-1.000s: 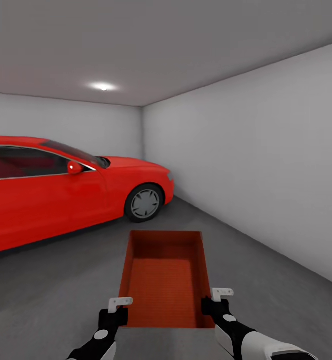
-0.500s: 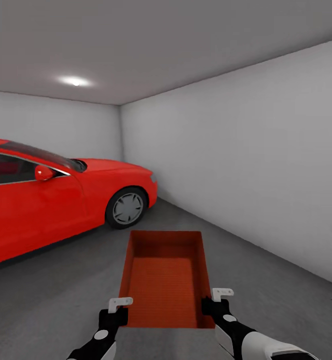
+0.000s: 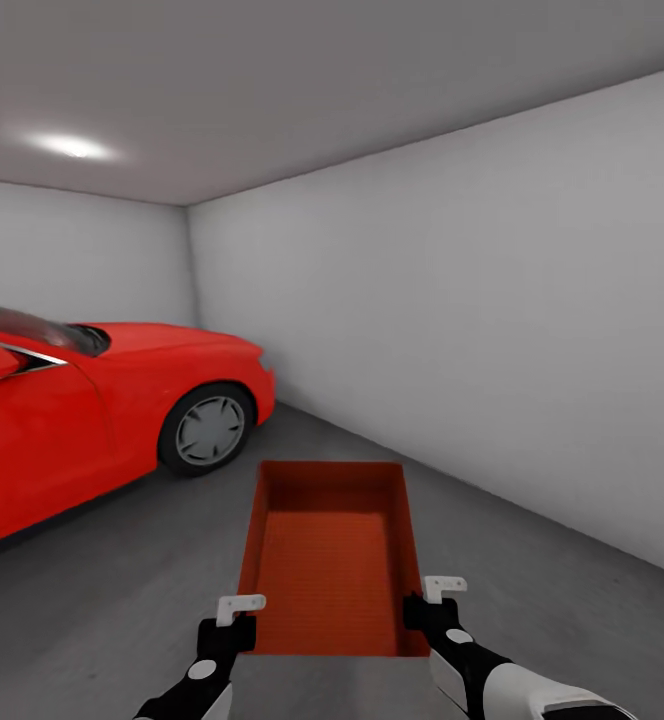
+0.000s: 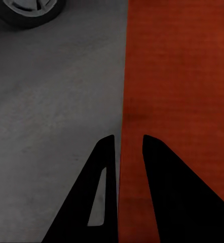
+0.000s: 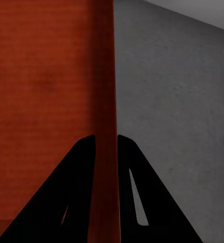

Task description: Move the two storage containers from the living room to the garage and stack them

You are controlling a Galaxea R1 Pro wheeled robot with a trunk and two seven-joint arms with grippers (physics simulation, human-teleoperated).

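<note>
Grey concrete floor spreads out under pale grey walls in the garage, with 1 ceiling light glowing overhead and a red car parked off to the left, front wheel facing us. Out front, 1 orange-red storage container is carried level and open-topped between both arms, above the floor. Left gripper has its fingers narrowed onto the container's left wall, and right gripper has its fingers pinching the right wall the same way.
</note>
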